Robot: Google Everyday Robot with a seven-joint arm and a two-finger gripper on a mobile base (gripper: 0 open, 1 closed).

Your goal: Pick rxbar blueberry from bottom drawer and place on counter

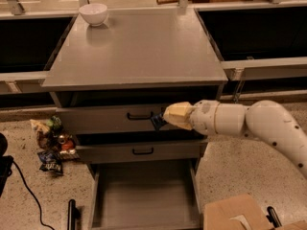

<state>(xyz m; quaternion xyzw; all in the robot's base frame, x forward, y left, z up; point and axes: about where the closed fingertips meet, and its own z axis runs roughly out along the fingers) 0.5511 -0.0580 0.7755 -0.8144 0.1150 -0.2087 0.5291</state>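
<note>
My gripper reaches in from the right on a white arm and hangs in front of the upper drawer front. It is shut on the rxbar blueberry, a small dark navy bar showing at the fingertips. The bottom drawer stands pulled open below, its grey floor bare. The counter is the wide grey slab on top of the cabinet, above the gripper.
A white bowl stands at the counter's back left corner. Two closed drawer fronts with black handles sit under the counter. Snack bags lie on the floor at the left. A cardboard box is at the lower right.
</note>
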